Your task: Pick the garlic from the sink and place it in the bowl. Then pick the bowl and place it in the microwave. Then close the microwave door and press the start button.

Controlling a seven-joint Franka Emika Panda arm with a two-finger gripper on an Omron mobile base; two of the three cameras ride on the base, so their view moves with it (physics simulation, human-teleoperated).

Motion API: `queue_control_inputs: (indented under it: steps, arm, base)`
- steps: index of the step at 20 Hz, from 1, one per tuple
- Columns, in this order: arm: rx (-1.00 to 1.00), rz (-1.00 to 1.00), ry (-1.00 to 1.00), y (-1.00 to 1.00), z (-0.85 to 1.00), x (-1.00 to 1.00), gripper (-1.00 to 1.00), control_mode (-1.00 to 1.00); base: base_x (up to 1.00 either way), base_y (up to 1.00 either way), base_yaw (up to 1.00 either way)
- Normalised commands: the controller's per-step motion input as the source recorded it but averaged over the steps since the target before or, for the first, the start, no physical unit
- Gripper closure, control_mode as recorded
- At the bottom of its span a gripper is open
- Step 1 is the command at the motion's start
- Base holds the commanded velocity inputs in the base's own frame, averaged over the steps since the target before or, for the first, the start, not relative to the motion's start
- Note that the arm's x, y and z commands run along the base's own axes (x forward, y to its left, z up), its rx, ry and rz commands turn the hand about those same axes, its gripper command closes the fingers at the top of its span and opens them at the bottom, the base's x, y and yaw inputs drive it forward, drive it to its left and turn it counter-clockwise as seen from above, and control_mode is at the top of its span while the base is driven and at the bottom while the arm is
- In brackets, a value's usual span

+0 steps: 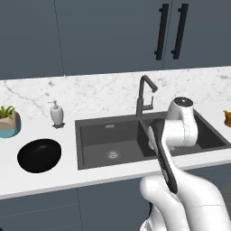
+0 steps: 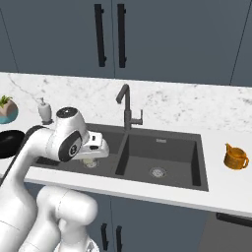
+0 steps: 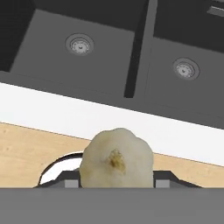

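One small bulb, the garlic (image 3: 116, 158), sits clamped at the base of the hand view between the tips of the end effector (image 3: 116, 183), lifted clear of the sink (image 1: 149, 135) and hanging above its front rim and the white counter (image 1: 45, 180) edge. The fingers themselves are largely masked by the bulb, so how firm the pinch is cannot be judged with confidence; a shallow hold on so round a lump could let it roll free during the swing and drop back into a basin or off the front edge to the floor. The bowl (image 1: 39, 155), glossy black, waits on the counter well to the left of the sink, and its low wall may let the garlic bounce out if released too high. A soap dispenser (image 1: 57, 113) and a teal plant pot (image 1: 10, 122) stand behind the bowl, near enough to be clipped by a wide approach. The gooseneck faucet (image 1: 145, 95) rises between the basins, just behind the arm's elbow. An orange jug (image 2: 236, 156) sits well apart on the right.
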Motion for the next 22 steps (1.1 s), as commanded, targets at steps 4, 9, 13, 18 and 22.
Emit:
queue_control_inputs:
  steps: [4, 9, 13, 18, 22]
  arm:
    - [-0.04, 0.10, 0.00, 1.00, 0.64, 0.01, 1.00, -1.00]
    - [0.00, 0.16, 0.00, 1.00, 0.57, 0.13, 1.00, -1.00]
    - [0.00, 0.23, 0.05, 1.00, 0.54, 0.35, 1.00, -1.00]
    - [0.00, 0.26, 0.08, 1.00, 0.18, 0.27, 1.00, -1.00]
    - [0.00, 0.24, 0.15, 1.00, 0.00, 0.20, 1.00, -1.00]
  base:
    - [0.00, 0.00, 0.00]
    - [0.00, 0.00, 0.00]
    - [0.00, 0.00, 0.00]
    - [0.00, 0.00, 0.00]
    - [0.00, 0.00, 0.00]
